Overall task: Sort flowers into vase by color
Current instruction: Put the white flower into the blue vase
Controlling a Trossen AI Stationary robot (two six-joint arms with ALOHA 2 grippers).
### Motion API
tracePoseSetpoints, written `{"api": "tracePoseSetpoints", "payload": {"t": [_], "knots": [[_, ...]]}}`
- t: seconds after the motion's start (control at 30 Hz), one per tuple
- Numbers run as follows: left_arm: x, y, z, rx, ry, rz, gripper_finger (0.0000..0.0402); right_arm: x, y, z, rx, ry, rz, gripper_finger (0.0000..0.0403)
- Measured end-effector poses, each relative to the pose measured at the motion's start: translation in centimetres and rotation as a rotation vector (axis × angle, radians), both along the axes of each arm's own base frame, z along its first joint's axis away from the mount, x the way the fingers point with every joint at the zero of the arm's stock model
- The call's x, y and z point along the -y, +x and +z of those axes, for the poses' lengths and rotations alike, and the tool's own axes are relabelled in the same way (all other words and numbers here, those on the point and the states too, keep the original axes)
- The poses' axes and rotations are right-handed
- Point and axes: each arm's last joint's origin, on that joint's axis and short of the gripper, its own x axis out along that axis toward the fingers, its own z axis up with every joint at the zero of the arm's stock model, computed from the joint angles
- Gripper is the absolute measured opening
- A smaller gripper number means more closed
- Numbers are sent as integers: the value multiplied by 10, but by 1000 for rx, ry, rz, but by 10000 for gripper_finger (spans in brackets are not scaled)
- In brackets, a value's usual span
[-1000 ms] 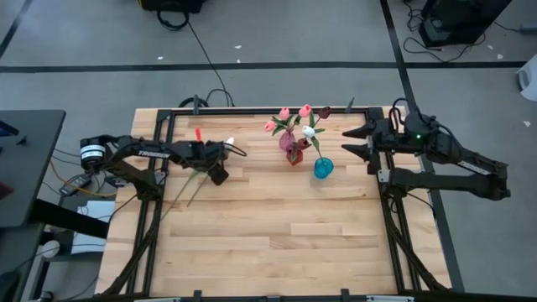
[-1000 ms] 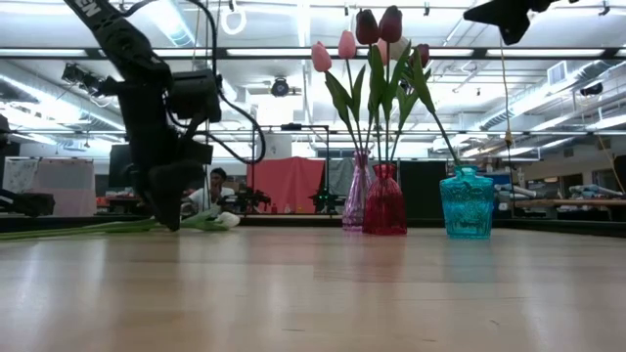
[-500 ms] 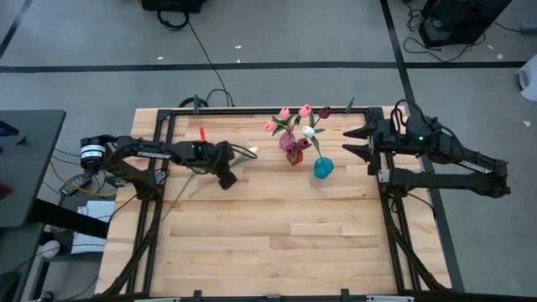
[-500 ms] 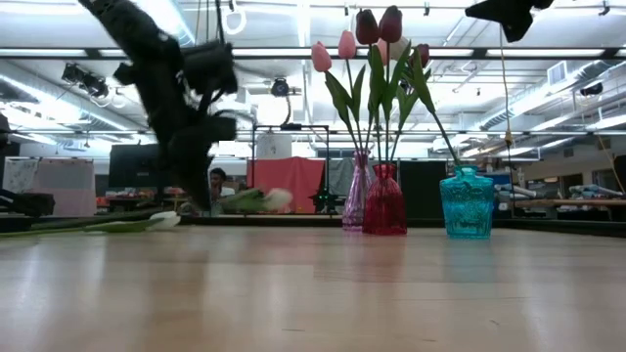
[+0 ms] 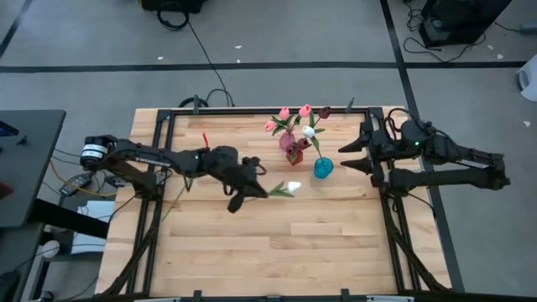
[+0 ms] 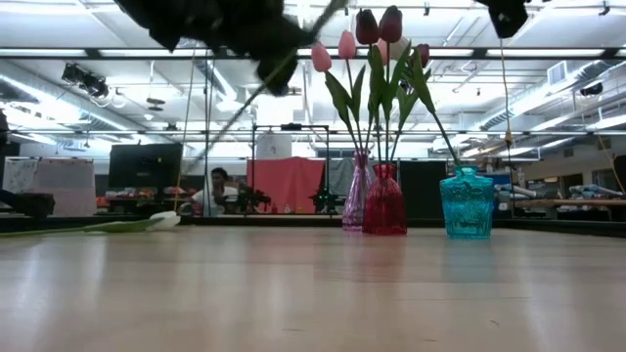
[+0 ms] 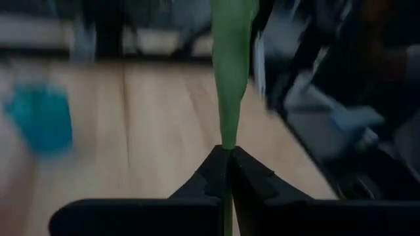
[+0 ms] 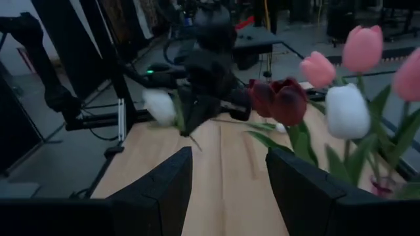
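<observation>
A big workshop room with ceiling strip lights lies behind the pale wooden plank table (image 5: 252, 243), which sits in a black frame on a grey floor.

The left arm reaches far across the table toward its middle, and the left gripper (image 5: 242, 195) is pinched shut on the thin green stem of a white artificial tulip (image 5: 291, 188), held above the boards with its head pointing right, near the vases. The right gripper (image 5: 351, 154) waits at the far right, beside the vases, fingers half open with nothing between them.

At the far middle stand three vases close together. The pink glass vase (image 6: 356, 203) holds pink tulips (image 6: 334, 49). The dark red glass vase (image 6: 384, 201), touching or almost touching it, holds dark red tulips (image 6: 379, 24). The teal glass vase (image 6: 468, 203), on the right, carries one thin stem that seems to belong to a white tulip (image 5: 309, 132), though the head is small from above.

By my reading the sorting is well along: pink and red look filled, and the held white flower probably goes in the teal vase. One more white tulip (image 6: 168, 220) lies flat at the far left, not yet picked.
</observation>
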Motion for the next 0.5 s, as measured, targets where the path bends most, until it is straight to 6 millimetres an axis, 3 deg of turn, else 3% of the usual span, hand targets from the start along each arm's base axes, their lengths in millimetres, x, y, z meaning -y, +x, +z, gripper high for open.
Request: {"api": "tracePoseSetpoints", "payload": {"t": [0.23,0.5], "knots": [[13,21,17,383,92,142,20,-7,21,-39,100,22,40,207],[13,41,3,561,71,244,20,-20,49,-77,107,-14,37,207]]}}
